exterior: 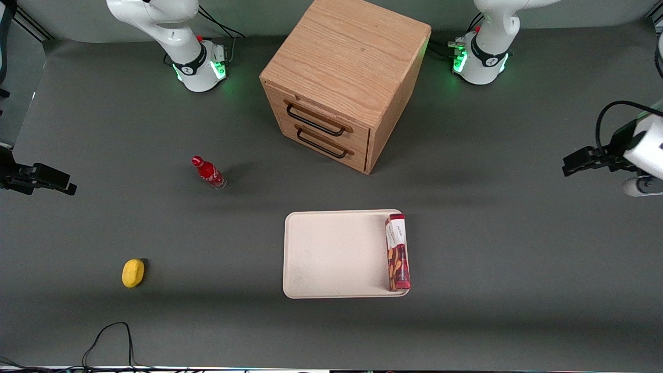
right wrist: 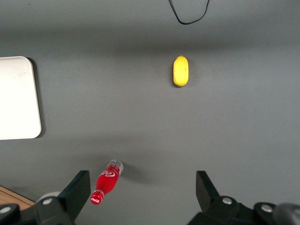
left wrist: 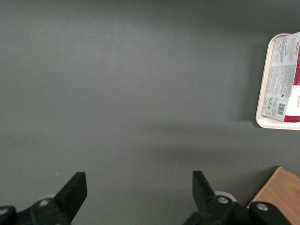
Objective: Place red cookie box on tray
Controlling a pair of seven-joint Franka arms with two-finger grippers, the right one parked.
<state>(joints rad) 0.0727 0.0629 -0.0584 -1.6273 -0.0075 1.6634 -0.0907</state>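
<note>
The red cookie box (exterior: 397, 252) lies flat on the cream-white tray (exterior: 331, 254), along the tray's edge nearest the working arm's end of the table. Its white label end points toward the wooden cabinet. The left wrist view catches the box (left wrist: 287, 84) and the tray's rim (left wrist: 264, 93). My left gripper (exterior: 577, 165) hangs above bare table well off toward the working arm's end, away from the tray. It is open (left wrist: 139, 187), with nothing between its fingers.
A wooden drawer cabinet (exterior: 344, 83) with two black handles stands farther from the camera than the tray. A small red bottle (exterior: 208, 172) and a yellow oval object (exterior: 133, 273) lie toward the parked arm's end. A black cable (exterior: 111, 336) loops near the front edge.
</note>
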